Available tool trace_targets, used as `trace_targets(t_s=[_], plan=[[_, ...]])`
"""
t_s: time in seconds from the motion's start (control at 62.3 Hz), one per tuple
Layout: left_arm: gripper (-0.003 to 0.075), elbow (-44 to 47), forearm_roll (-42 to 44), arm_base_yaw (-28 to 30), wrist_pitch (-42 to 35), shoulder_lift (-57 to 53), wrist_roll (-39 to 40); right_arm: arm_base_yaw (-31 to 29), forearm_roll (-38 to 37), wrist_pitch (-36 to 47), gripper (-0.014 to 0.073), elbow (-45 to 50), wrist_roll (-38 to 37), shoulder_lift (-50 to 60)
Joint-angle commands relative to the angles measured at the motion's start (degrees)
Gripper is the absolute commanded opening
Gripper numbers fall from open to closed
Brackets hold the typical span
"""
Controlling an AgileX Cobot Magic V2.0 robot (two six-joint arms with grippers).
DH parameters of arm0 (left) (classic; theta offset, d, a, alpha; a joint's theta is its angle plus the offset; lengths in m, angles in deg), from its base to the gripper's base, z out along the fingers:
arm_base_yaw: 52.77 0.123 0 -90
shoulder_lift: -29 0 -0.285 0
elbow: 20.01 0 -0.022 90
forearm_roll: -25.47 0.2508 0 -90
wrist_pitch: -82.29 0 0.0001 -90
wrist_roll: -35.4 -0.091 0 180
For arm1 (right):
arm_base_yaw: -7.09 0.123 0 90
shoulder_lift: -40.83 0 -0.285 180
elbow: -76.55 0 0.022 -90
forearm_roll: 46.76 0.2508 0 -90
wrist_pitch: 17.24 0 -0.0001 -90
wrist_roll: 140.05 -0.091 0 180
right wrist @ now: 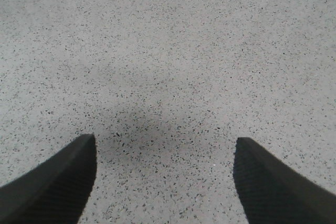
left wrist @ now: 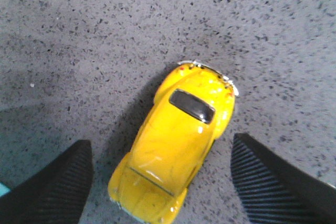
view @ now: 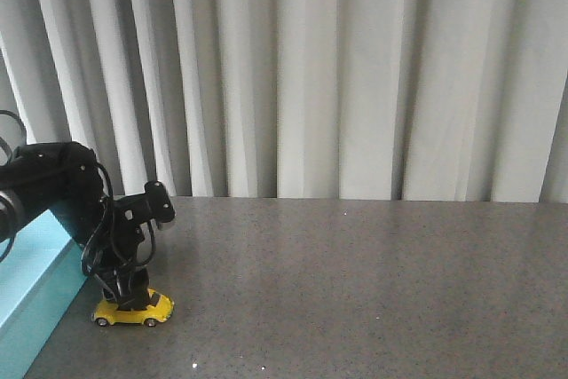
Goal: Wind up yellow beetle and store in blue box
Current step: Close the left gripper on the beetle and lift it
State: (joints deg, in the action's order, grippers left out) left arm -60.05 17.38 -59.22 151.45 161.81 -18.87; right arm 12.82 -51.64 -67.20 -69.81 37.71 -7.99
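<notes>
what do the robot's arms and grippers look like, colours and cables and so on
The left arm is matte black with loose black cables looped alongside it. Its fingers are black wedges with fine ribbed pads. The right fingers are black with a finer texture. No markings show.

backdrop: pale grey-white curtain (view: pixel 355 77) in long vertical folds across the whole far side | surface: dark grey speckled stone-look tabletop (view: pixel 373 290) | light: soft and even, only faint shadows

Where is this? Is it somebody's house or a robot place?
Probably a robot test room or lab, not a home. A black robot arm works on a bare grey speckled table, plain pale curtains hide the whole back, and only a yellow toy Beetle and a blue box are set out.
</notes>
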Motion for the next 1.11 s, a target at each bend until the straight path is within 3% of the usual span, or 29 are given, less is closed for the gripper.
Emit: trace_targets(t_s=[0.0,0.289,0.642,0.882,1.091], plan=[[0.0534,-2.29,-1.52,0.39,-1.37,-1.64,-0.90,0.02,-0.71,3.57,0.0526,-1.41,0.03,0.18],[0.0512,-2.29,-1.64,0.82,-1.01,1.45,-1.02,0.02,-0.71,3.57,0.0526,-1.41,0.03,0.18],[0.0233,-2.29,-2.88,0.82,0.50,0.55,-0.52,0.02,-0.71,3.57,0.0526,-1.41,0.03,0.18],[0.0260,-2.29,-5.77,0.82,1.01,-4.61,1.72,0.02,-0.71,3.57,0.0526,-1.41,0.03,0.18],[0.0262,-2.29,-5.11,1.45,0.93,-12.62,9.30,0.02,-0.71,3.57,0.0526,-1.41,0.03,0.18]])
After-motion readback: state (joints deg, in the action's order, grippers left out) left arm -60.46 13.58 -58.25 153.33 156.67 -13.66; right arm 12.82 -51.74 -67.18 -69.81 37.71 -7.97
